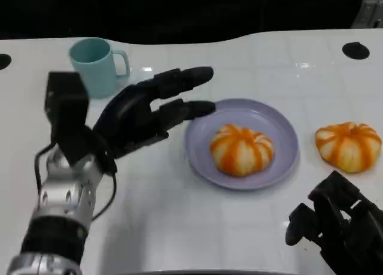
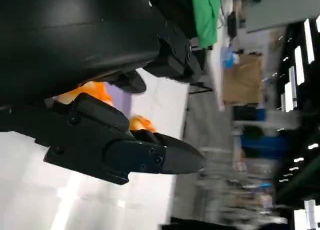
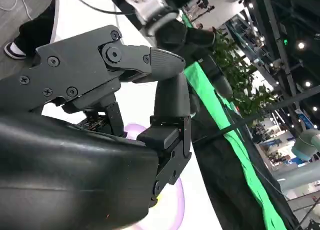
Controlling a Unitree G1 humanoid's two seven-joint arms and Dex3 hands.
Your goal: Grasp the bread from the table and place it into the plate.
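Right now left hand (image 1: 149, 110) is open and holds nothing, fingers (image 1: 191, 76) stretched toward the plate (image 1: 284, 131), tips still well above it. Right hand (image 1: 341, 224) sits low near the table edge, fingers partly curled with nothing in them; cannot tell how far closed. One bread (image 1: 241, 149) already lies in the plate, a second bread (image 1: 349, 144) sits on the table (image 1: 179, 215) just beside the plate, near the right hand. Risks, as a judgement: left fingers could nudge the plate rim and slide it; soft bread could squash or slip in a bad grip; dropping the second bread could knock the first. Count: two breads, one plate, one teal mug (image 1: 99, 65), two hands
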